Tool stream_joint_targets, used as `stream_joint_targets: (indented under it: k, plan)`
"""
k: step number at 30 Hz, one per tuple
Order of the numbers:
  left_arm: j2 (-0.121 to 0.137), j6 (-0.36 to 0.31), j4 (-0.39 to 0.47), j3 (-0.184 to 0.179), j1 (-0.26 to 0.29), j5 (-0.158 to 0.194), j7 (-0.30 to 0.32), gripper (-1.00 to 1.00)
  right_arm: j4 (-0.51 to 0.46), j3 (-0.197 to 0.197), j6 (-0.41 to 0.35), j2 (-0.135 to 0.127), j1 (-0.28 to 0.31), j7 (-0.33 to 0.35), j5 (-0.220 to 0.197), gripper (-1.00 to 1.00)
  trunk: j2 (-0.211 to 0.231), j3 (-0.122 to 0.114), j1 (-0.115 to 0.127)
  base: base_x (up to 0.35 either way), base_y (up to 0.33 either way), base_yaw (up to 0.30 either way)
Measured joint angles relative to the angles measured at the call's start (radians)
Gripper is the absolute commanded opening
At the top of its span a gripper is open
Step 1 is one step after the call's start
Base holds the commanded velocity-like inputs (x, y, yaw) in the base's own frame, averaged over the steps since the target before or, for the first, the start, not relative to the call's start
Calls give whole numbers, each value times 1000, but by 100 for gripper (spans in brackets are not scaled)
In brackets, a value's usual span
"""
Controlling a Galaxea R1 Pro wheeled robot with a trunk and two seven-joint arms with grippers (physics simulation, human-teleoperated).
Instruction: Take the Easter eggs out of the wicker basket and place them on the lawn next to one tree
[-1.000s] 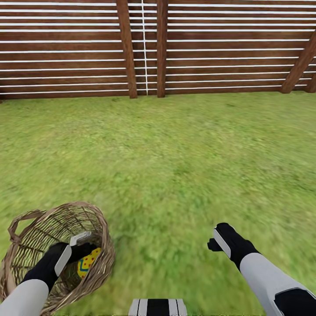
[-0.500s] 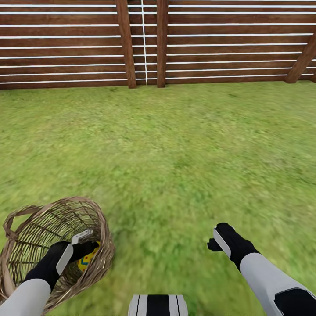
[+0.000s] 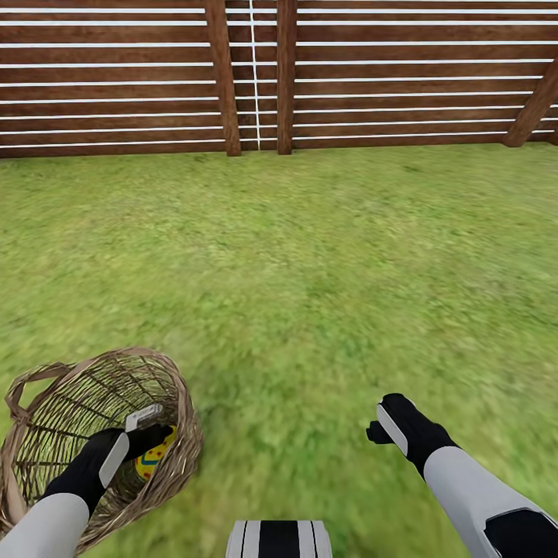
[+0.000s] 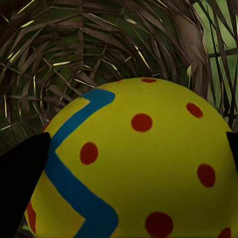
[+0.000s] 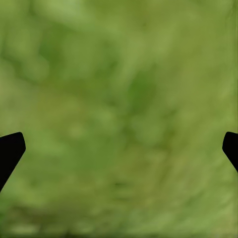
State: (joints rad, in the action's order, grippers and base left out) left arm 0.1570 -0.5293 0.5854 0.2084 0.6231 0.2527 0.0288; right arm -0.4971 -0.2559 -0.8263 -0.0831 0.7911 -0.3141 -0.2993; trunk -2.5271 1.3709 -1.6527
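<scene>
Lower now than a second ago, my left gripper (image 3: 149,435) straddles the egg (image 4: 144,163) in the basket (image 3: 182,403), near left, jaws wide. Closing off-centre could squirt it away. My right gripper (image 5: 119,148) idles wide over lawn (image 3: 325,256); fence (image 3: 387,77) far.

Head view overlooks lawn (image 3: 310,256) — left wrist close inside basket (image 3: 167,372).
</scene>
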Motion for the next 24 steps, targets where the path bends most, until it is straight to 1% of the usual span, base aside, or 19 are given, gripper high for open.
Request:
stream_joint_targets:
  k: [4,9,23,24]
  plan:
    - [-1,0,-1,0,0,-1,1,-100,0,0,0,0,0,0,0,100,0,0,0,0,0,0]
    - [-2,1,-4,-1,0,8,1,-100,0,1,0,0,0,0,0,100,0,0,0,0,0,0]
    - [-2,1,-5,0,0,3,2,-100,0,0,0,0,0,0,0,100,0,0,0,0,0,0]
    - [-2,0,-14,0,0,3,0,-100,0,0,0,0,0,0,0,100,0,-4,1,0,0,0]
